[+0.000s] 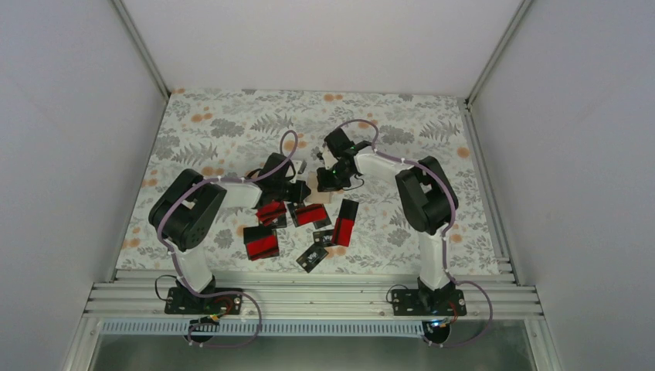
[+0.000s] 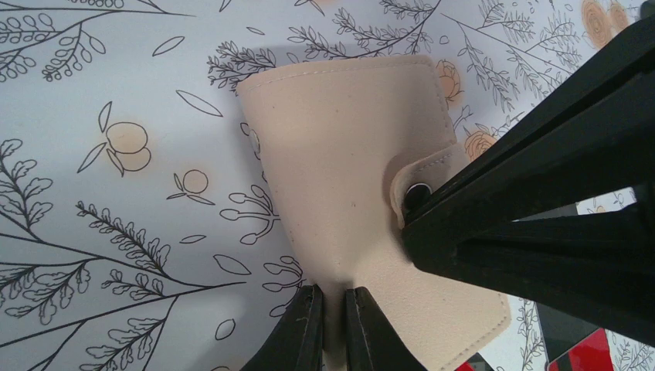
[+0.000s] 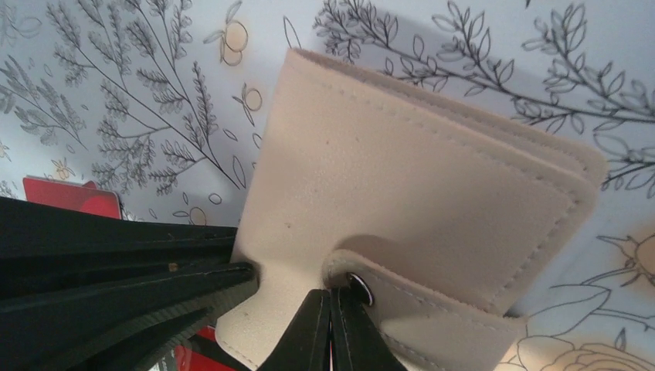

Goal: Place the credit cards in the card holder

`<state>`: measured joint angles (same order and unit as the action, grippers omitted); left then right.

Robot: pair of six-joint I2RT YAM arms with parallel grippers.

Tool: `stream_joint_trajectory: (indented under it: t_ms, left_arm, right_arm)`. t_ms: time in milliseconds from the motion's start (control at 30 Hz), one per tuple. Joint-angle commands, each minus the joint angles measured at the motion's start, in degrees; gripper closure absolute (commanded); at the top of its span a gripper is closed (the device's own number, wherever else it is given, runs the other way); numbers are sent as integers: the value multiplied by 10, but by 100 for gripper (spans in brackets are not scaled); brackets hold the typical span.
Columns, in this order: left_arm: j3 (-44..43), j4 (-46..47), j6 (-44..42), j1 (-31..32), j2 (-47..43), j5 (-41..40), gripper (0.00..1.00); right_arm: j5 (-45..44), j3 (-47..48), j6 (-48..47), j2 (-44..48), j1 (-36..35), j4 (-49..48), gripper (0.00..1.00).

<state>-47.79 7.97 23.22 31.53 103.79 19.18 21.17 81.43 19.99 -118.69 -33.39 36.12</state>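
Left wrist view shows us the left gripper (image 2: 334, 331) pinching the card holder (image 2: 332, 154) by 1 edge near the table's (image 1: 232, 116) middle, its snap tab (image 2: 432, 171) toward the right arm. The right gripper (image 3: 332, 328), pressed together, touches that tab. The credit cards (image 1: 309, 214) lie nearer the near edge.

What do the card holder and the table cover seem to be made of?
The card holder: probably faux or real leather, matte beige, with fine grain and stitched edges; its snap looks like shiny metal. The table cover: a smooth printed sheet with a floral pattern, cloth or vinyl; I cannot tell which.
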Motion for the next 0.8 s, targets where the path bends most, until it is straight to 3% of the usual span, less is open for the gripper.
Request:
stream_joint_trajectory:
  t_ms: [0, 367, 567, 767]
  left_arm:
    - [0, -22, -10, 6, -5, -4, 93]
    - [2, -22, -11, 7, -8, -3, 93]
    - [1, -28, -15, 6, -9, -4, 93]
    - [-2, -32, -15, 7, -10, -7, 93]
  right_arm:
    - [-72, -68, 17, -94, -20, 106, 96]
    - [-33, -4, 0, -107, -19, 130, 95]
    - [82, 84, -26, -59, -19, 143, 65]
    - [115, 136, -34, -18, -18, 164, 59]
